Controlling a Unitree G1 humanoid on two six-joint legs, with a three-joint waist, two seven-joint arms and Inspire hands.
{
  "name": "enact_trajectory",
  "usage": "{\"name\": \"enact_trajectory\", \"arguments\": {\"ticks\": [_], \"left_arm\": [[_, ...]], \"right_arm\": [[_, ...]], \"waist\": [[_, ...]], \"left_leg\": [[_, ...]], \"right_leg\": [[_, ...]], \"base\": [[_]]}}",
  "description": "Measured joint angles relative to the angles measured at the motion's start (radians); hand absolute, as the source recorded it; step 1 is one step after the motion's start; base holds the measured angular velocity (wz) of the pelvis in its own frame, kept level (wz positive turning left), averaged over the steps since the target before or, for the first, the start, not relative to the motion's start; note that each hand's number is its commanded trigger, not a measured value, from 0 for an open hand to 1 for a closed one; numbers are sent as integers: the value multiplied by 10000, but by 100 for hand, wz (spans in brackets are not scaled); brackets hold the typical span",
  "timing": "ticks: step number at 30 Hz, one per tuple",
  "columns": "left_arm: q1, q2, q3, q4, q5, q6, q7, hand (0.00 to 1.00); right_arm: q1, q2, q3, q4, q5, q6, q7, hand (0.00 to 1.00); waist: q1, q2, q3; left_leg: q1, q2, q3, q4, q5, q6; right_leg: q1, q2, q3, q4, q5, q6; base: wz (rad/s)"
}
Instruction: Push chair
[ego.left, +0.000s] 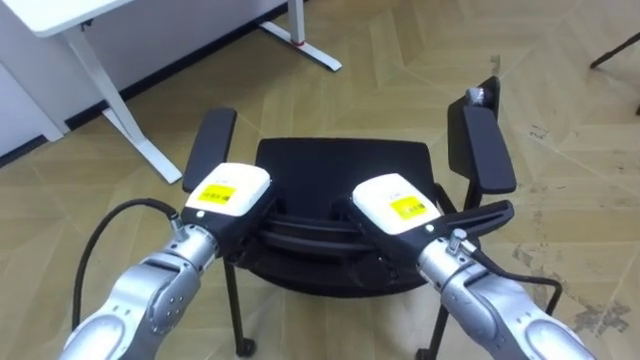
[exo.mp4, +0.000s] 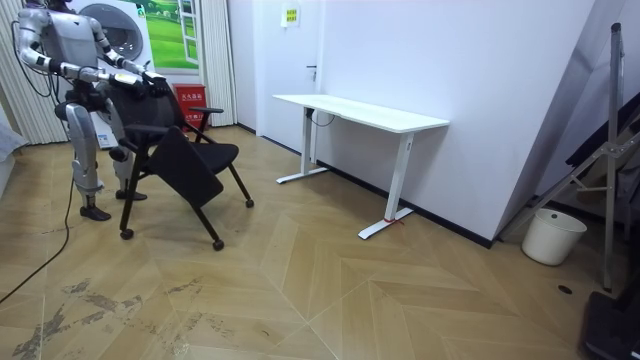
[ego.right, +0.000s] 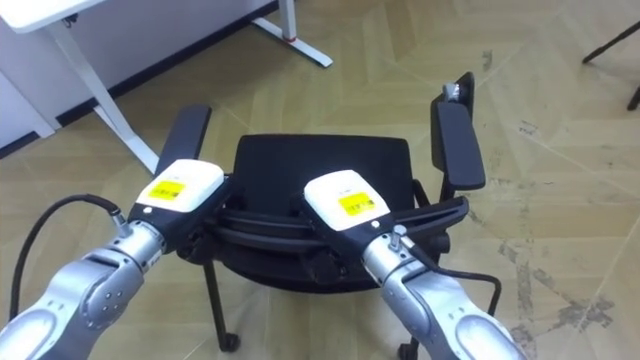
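The white desk (ego.left: 70, 12) stands far left, its foot near the black chair's (ego.left: 345, 165) left armrest (ego.left: 212, 140). The left robot hand (ego.left: 228, 190) and right robot hand (ego.left: 395, 203) lie on the backrest's top rail, with the seat just beyond them. Their fingers are hidden, so I cannot tell their grip. Open parquet floor (ego.left: 400, 80) spreads far and right.

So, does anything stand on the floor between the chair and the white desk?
Nothing visible does. In the room view the floor between the chair and the desk is bare. The left hand and the right hand lie directly on the chair's back.
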Motion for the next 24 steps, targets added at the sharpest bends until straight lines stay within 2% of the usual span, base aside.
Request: {"name": "enact_trajectory", "arguments": {"ticks": [11, 24], "left_arm": [[6, -135, 1, 85, 13, 93, -164, 100], [5, -133, 6, 84, 13, 34, -168, 100]], "right_arm": [[-27, 29, -3, 356, -235, -297, -447, 100], [-31, 32, -13, 378, -240, -366, -624, 100]], "waist": [[-177, 121, -74], [-182, 117, -78]], "left_leg": [[43, -20, -124, 29, 0, 1], [81, -29, -106, 34, 2, 3]], "right_leg": [[120, -11, -120, -2, -1, 1], [119, -27, -91, -2, 0, 1]], "base": [[3], [0]]}}
